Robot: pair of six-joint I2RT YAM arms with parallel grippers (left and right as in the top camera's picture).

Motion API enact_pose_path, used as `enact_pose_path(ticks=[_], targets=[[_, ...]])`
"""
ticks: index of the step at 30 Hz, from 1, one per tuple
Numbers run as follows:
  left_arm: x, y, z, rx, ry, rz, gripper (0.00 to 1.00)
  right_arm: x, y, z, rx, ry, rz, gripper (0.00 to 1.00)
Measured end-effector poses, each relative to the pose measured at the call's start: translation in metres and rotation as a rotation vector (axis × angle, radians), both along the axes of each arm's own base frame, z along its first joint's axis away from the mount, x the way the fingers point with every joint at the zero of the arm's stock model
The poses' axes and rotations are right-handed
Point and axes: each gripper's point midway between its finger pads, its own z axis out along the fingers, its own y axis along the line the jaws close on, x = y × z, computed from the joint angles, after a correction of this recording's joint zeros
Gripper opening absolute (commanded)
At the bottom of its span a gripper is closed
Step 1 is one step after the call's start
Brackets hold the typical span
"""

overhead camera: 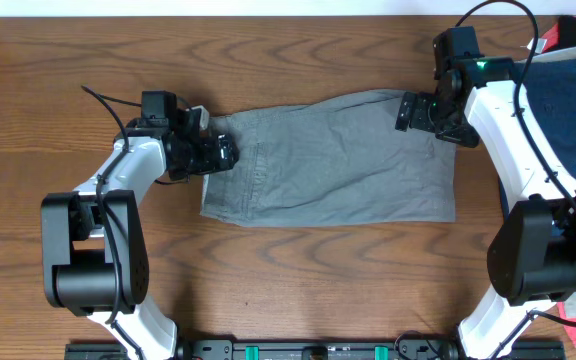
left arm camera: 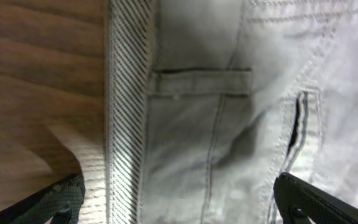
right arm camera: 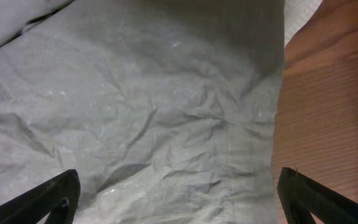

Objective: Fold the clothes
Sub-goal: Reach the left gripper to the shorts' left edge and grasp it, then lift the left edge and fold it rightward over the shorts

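Observation:
Grey-khaki shorts [overhead camera: 333, 160] lie spread flat across the middle of the wooden table, waistband to the left. My left gripper [overhead camera: 220, 150] hovers open over the waistband end; in the left wrist view the striped waistband lining [left arm camera: 128, 124] and a belt loop [left arm camera: 201, 82] lie between its wide-apart fingertips [left arm camera: 309, 202]. My right gripper [overhead camera: 423, 112] stands open over the far right leg hem; the right wrist view shows wrinkled grey cloth [right arm camera: 154, 118] and its hem edge between the fingertips [right arm camera: 48, 199]. Neither gripper holds anything.
A pile of other clothes sits at the right table edge: navy blue shorts [overhead camera: 573, 110], with red and black pieces [overhead camera: 568, 30] behind them. Bare wood [overhead camera: 298, 270] surrounds the grey shorts.

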Motion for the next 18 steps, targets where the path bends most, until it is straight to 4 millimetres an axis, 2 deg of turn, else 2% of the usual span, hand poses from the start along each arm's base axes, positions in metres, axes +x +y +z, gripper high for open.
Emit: enact_pose_path(ticks=[4, 12, 16, 18], targets=[[-0.005, -0.010, 0.002, -0.059, 0.010, -0.024, 1.00, 0.000, 0.000, 0.000, 0.000, 0.000, 0.000, 0.99], [-0.023, -0.020, -0.003, -0.123, 0.057, -0.057, 0.73, 0.000, 0.000, 0.000, 0.000, 0.000, 0.000, 0.99], [-0.034, -0.023, -0.007, -0.141, 0.091, -0.058, 0.44, 0.000, 0.000, 0.000, 0.000, 0.000, 0.000, 0.99], [-0.041, -0.023, -0.011, -0.146, 0.116, -0.054, 0.26, 0.000, 0.000, 0.000, 0.000, 0.000, 0.000, 0.99]])
